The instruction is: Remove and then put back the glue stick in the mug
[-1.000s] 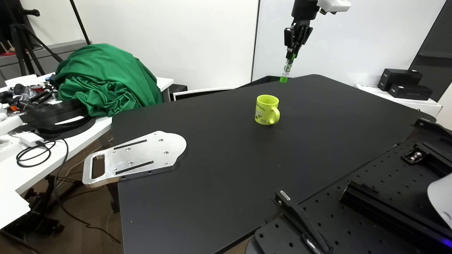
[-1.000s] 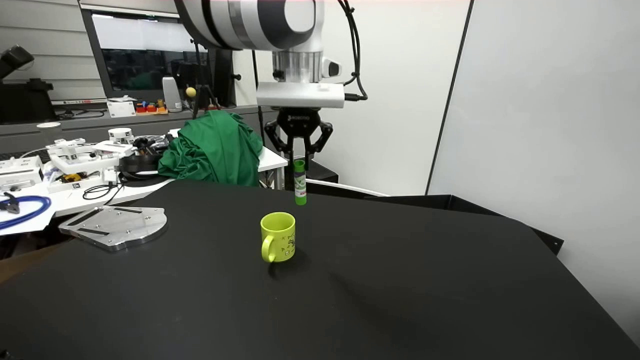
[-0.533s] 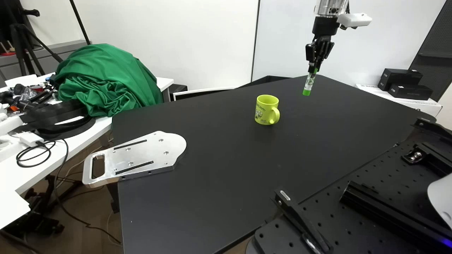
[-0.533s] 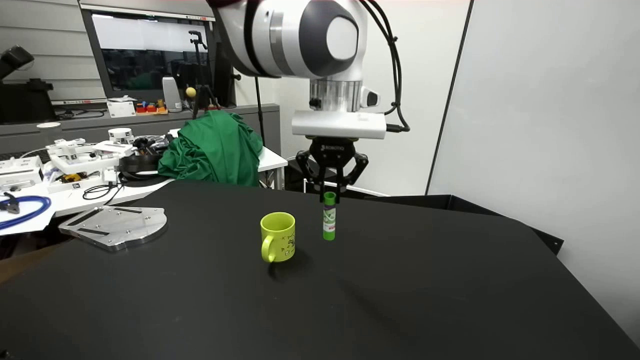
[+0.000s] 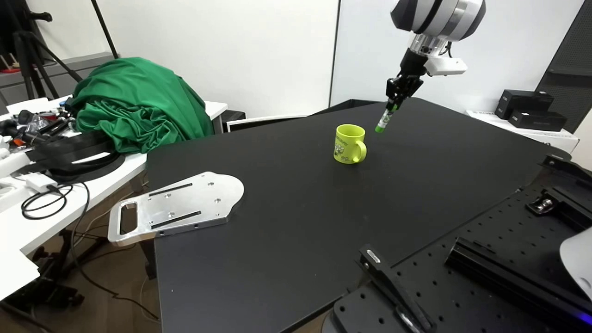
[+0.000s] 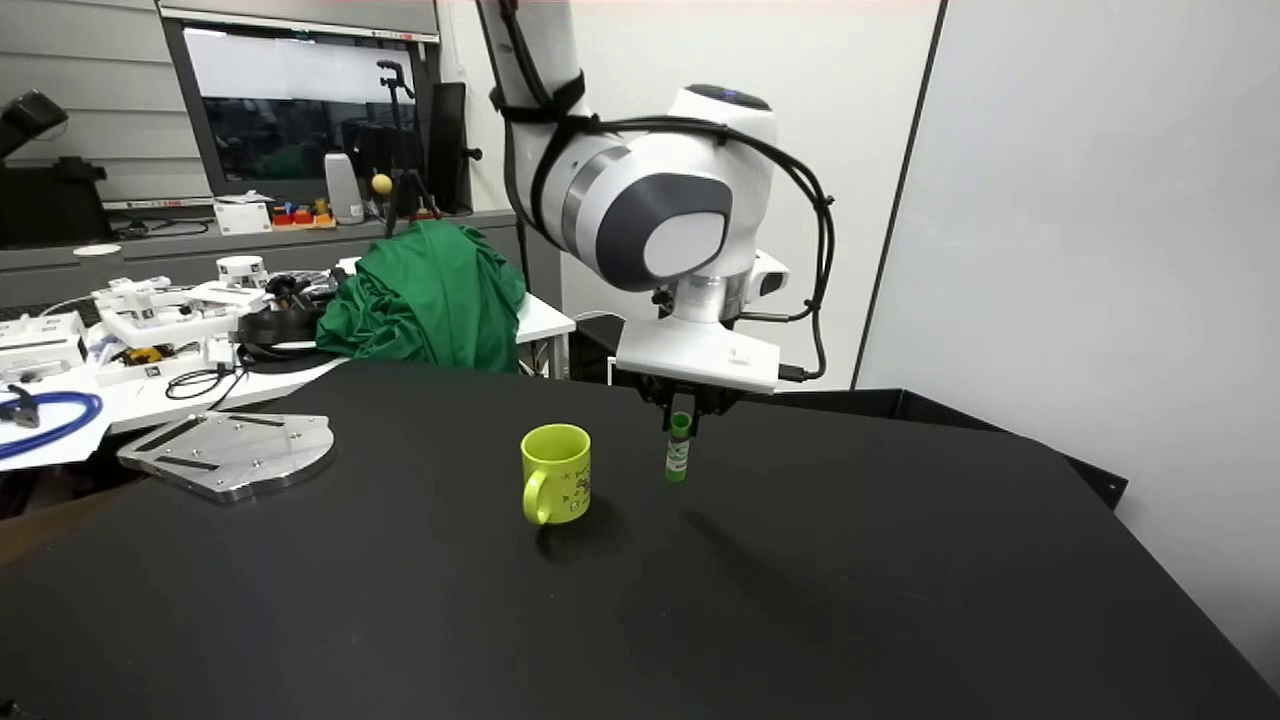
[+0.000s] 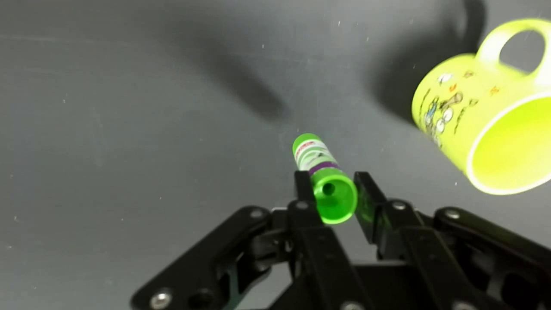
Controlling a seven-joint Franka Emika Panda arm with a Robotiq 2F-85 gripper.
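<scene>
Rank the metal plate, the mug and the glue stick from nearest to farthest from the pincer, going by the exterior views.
1. Glue stick: held in the pincer.
2. Mug: left of the pincer in both exterior views.
3. Metal plate: farther left, overhanging the edge of the table.

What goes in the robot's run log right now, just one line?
hand: gripping glue stick; glue stick: tilted, above table, outside mug; mug: upright on table; putting back: not yet done

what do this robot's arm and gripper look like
The arm is white with dark grey panels, a silver-grey ring and black cables strapped along it. A wide white housing sits above the black gripper, which has linked bars and silver screw heads.
</scene>
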